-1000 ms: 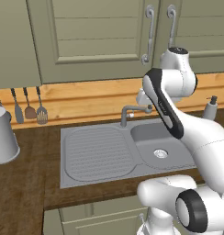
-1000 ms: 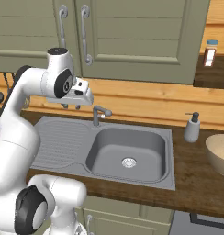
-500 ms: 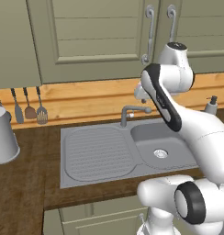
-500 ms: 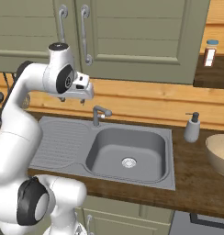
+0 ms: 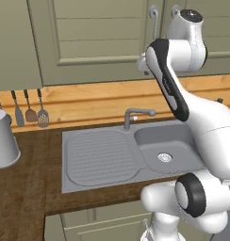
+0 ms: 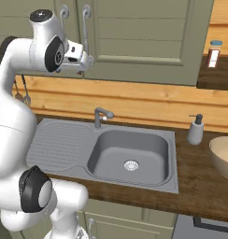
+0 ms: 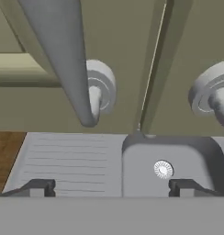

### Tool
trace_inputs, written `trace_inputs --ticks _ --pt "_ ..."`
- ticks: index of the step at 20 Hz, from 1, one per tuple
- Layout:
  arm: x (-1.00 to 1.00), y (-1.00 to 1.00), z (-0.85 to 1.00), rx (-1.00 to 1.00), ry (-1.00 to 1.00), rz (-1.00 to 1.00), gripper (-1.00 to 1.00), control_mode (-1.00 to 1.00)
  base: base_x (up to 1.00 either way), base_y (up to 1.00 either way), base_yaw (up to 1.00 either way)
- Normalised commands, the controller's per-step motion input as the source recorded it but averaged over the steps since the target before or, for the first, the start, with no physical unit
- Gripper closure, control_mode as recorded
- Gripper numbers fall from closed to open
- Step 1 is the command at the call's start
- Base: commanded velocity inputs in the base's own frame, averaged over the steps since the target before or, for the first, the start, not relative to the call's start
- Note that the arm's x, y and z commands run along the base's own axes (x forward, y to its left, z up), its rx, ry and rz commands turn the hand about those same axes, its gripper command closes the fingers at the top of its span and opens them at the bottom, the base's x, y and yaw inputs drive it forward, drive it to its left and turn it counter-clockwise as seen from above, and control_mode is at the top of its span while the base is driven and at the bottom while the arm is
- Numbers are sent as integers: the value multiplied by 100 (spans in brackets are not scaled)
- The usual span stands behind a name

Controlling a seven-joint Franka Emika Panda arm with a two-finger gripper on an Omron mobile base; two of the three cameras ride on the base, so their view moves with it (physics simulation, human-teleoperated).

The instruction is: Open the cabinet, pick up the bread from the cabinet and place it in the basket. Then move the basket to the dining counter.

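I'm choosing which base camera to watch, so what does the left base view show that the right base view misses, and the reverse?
Left base view alone: hanging utensils in full and a grey metal pot on the worktop. Right base view alone: the basket at the right edge, a soap dispenser and a small jar on a shelf. Shared: the sink, the faucet, the cabinet with its closed doors, and the gripper, jaws open, up by the handles.

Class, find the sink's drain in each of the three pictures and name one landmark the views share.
Left base view: the drain lies right of centre, beside the robot's arm.
Right base view: it sits at centre, in the basin floor.
Hand view: lower right of centre.
Shared landmark: the ribbed draining board beside the basin.
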Motion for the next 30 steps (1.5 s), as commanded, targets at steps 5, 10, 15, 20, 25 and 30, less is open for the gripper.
trace_inputs --ticks 5,10,15,20,25,30 --pt "3 0 100 0 -36 -5 -100 -100 0 0 0" --pt "0 27 88 1 -25 -4 -100 -100 0 0 0" --pt "37 4 9 -1 -1 -1 -100 -100 0 0 0" --pt "24 -7 -3 -3 -3 -2 -100 -100 0 0 0" --pt "20 -5 -10 0 -4 -5 -100 -100 0 0 0" --pt "54 0 -13 0 -3 -1 -100 -100 0 0 0"
